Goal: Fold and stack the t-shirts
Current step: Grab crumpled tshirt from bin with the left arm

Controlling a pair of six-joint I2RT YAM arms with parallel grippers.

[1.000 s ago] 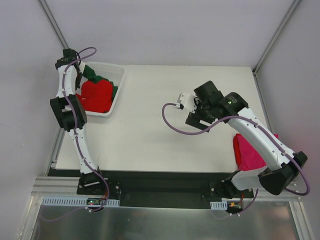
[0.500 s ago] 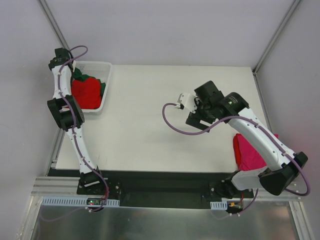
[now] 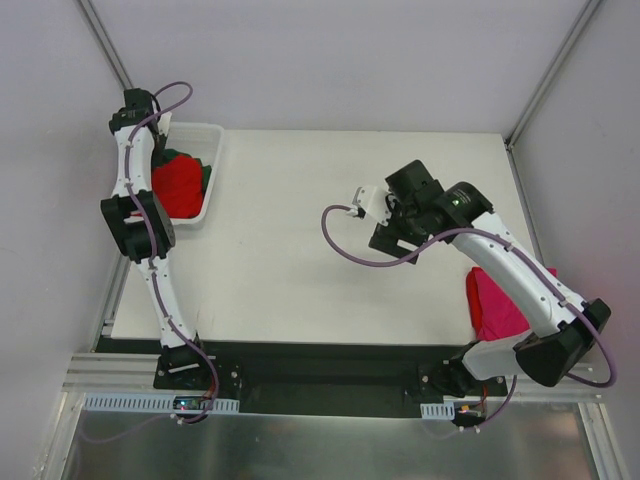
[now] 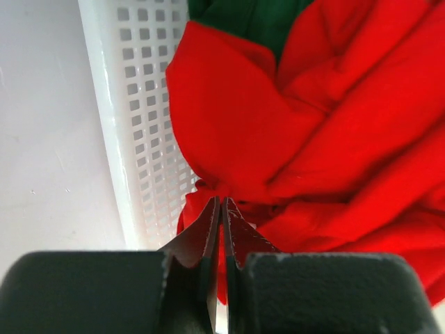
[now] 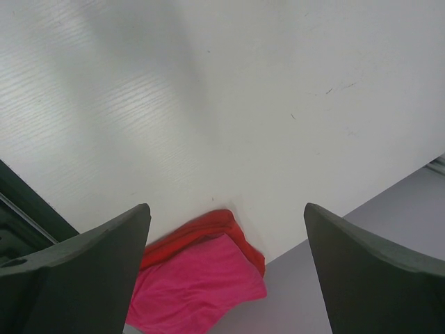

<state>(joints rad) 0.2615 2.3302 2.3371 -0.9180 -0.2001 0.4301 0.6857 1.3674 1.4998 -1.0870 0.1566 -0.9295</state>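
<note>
basket (image 3: 213,165) shifted left | left end effector (image 4: 220,202) closed and empty above red t-shirt (image 4: 313,139)

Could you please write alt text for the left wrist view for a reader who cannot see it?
The left hand, its two dark fingers pressed together, is empty above the red t-shirt lying in the white mesh basket. A dark green t-shirt peeks out behind the red one at the top edge.

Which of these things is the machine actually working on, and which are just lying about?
For the job: red t-shirt and green t-shirt, both in the basket; pink t-shirt.
Just there: white basket, table.
</note>
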